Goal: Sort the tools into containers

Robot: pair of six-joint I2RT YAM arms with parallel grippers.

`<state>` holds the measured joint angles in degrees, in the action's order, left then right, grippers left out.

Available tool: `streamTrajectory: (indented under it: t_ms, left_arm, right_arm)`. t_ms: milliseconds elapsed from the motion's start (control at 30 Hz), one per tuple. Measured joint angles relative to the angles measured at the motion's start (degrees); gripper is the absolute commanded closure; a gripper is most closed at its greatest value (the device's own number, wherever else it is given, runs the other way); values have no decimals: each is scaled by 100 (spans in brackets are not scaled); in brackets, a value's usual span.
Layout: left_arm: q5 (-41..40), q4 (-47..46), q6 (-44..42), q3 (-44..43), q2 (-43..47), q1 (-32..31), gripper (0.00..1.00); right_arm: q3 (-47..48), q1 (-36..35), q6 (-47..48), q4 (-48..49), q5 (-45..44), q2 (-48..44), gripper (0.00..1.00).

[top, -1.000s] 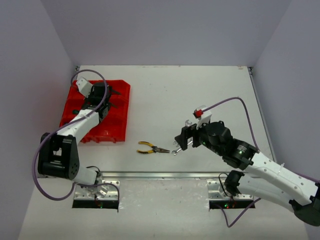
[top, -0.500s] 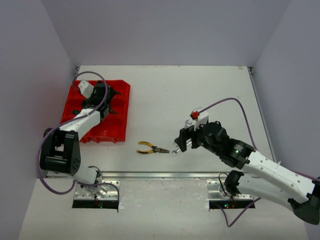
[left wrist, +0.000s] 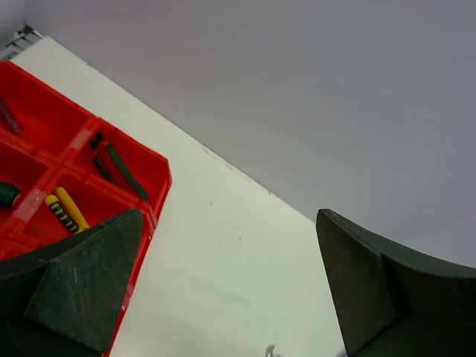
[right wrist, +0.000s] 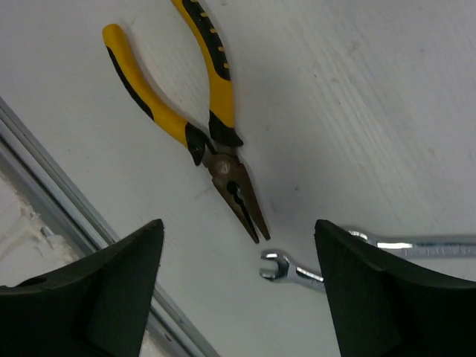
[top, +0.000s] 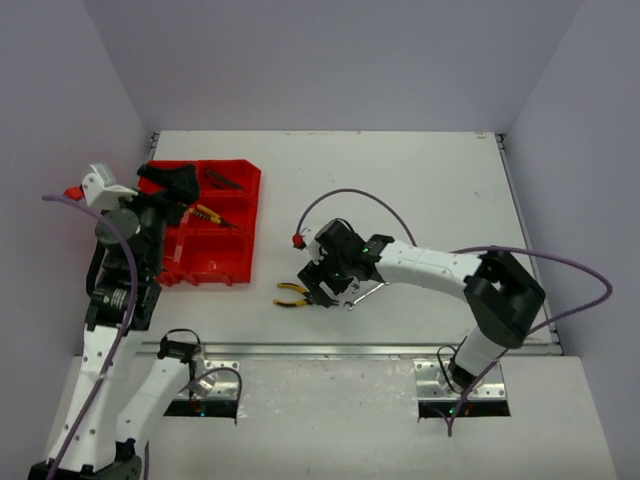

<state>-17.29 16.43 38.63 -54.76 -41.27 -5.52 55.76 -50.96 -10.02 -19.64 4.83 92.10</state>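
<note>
Yellow-and-black pliers [right wrist: 186, 111] lie slightly open on the white table, with a silver wrench [right wrist: 297, 273] just past their tip. My right gripper [right wrist: 238, 297] hangs open above both, touching nothing. From above, that gripper [top: 322, 285] covers the jaw end of the pliers [top: 290, 292], and the wrench [top: 366, 293] shows beside it. The red container tray [top: 215, 272] sits at the left with dark pliers [top: 222, 181] and a yellow-black tool [top: 208, 215] inside. My left gripper [top: 172, 185] is raised over the tray's far left part, open and empty [left wrist: 230, 297]. It looks past the tray [left wrist: 160, 175] and the dark pliers [left wrist: 115, 163].
A metal rail [top: 350, 349] runs along the table's near edge, close in front of the pliers. Grey walls enclose the table on three sides. The right arm's purple cable [top: 350, 200] loops above the table's middle.
My left gripper has opened and lifted up and back from the tray. My right arm has swung left, from over the wrench to above the pliers.
</note>
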Motion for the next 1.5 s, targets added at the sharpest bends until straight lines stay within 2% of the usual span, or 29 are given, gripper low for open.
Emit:
streamTrajectory:
  t_ms: [100, 167, 367, 467, 567, 733, 967, 1067, 1133, 1200, 1367, 1500]
  left_arm:
    - [678, 238, -392, 509, 893, 0, 0]
    - [987, 415, -586, 809, 1353, 0, 0]
    - [1251, 1042, -1013, 1246, 1990, 0, 0]
    - [1326, 1062, -1099, 1297, 2092, 0, 0]
    - [1455, 1044, -1154, 1405, 2175, 0, 0]
    - [1666, 1034, -1202, 1503, 2183, 0, 0]
    - [1840, 1021, -1270, 1512, 2181, 0, 0]
    - [1892, 993, -1272, 1512, 2178, 0, 0]
    - [1929, 986, -1273, 1512, 2174, 0, 0]
    - [1952, 982, -1274, 1514, 2170, 0, 0]
    - [1991, 946, -1274, 1514, 2165, 0, 0]
    - [2033, 953, -1257, 1514, 2108, 0, 0]
  right_arm:
    - [465, -47, 238, -134, 171, 761, 34]
    - [611, -115, 401, -212, 225, 1079, 36]
    - [686, -360, 748, -344, 283, 1471, 50]
    - [874, -372, 833, -362, 245, 1643, 59]
    - [1094, -373, 852, -295, 144, 1837, 61]
    - [1127, -423, 843, -234, -93, 1866, 74]
    - [1120, -710, 804, -192, -778, 1866, 72]
    - [1120, -845, 814, -182, -1062, 1866, 75]
    - [1120, -894, 823, -183, -1181, 1868, 92]
    - [1120, -918, 838, -182, -1263, 1870, 100]
    - [1025, -929, 744, -70, -1325, 1809, 100]
    - [557, -929, 499, 178, -1366, 1456, 100]
